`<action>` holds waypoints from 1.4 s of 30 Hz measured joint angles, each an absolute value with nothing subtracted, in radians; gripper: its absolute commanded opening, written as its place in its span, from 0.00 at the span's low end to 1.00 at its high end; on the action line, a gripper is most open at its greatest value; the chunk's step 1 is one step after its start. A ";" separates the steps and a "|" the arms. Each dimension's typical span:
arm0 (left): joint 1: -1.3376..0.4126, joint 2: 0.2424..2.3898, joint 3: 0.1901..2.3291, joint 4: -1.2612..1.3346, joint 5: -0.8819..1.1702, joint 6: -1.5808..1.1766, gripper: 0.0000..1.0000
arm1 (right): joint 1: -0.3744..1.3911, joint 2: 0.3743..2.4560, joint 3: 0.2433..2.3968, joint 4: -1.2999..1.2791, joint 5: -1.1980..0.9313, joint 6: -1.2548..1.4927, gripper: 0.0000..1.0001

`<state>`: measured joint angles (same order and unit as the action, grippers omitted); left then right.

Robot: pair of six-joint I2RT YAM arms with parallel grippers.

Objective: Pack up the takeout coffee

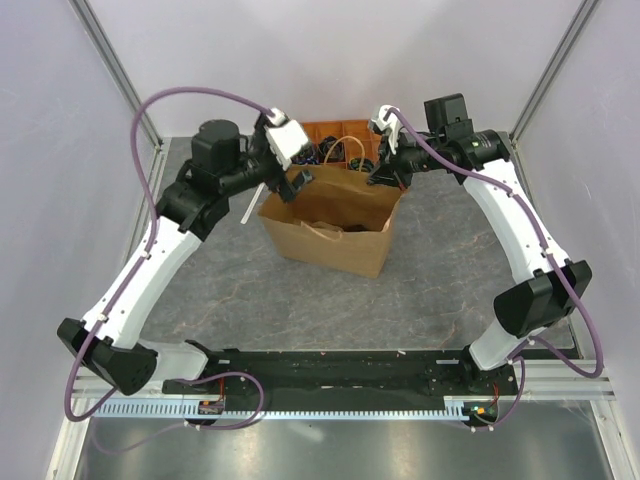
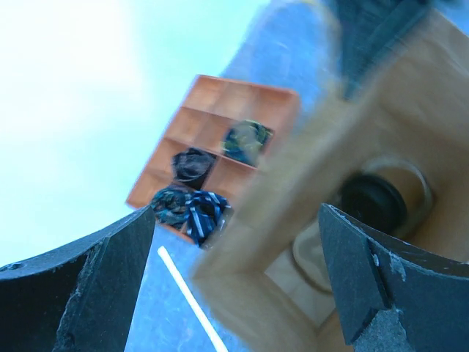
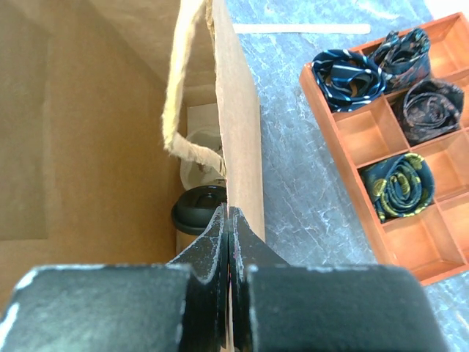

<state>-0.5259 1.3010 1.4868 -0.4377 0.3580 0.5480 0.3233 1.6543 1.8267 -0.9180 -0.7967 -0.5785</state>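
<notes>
The takeout coffee [image 3: 199,207] sat inside the paper bag [image 1: 335,235] on the table [image 1: 440,280], its black lid showing. The right tool [image 3: 229,220] was pinched tight on the bag's wall. The left tool [image 2: 236,220] was spread wide, holding nothing, above the bag's left edge.

Left wrist view is blurred all over. The takeout coffee [image 2: 374,202] is only a dark lid smear inside the paper bag [image 2: 440,110], ahead-right of the left pincer [image 2: 236,220]; its spread fingers are cut by the bottom edge. Right wrist view: the bag wall clamped in the right pincer [image 3: 229,220] covers part of the lid, cup body hidden. The organizer tray [image 3: 359,132], right of that pincer, runs off frame. Top view: cup not discernible inside the bag.
</notes>
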 measured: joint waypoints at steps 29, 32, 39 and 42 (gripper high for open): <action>-0.148 2.181 2.101 -1.026 0.159 0.063 0.64 | 0.365 1.579 1.774 -0.925 -0.815 -0.751 0.00; -0.148 2.217 2.102 -1.023 0.138 0.073 0.63 | 0.378 1.571 1.769 -0.929 -0.810 -0.770 0.00; -0.148 2.301 2.102 -1.007 0.101 0.109 0.61 | 0.429 1.541 1.740 -0.934 -0.787 -0.815 0.00; -0.148 2.331 2.102 -0.992 0.086 0.122 0.61 | 0.448 1.530 1.734 -0.934 -0.777 -0.830 0.00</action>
<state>-0.1482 2.3310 2.1017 -0.9920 0.0860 0.1223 0.4484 1.5299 1.7340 -0.9337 -0.7769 -0.8295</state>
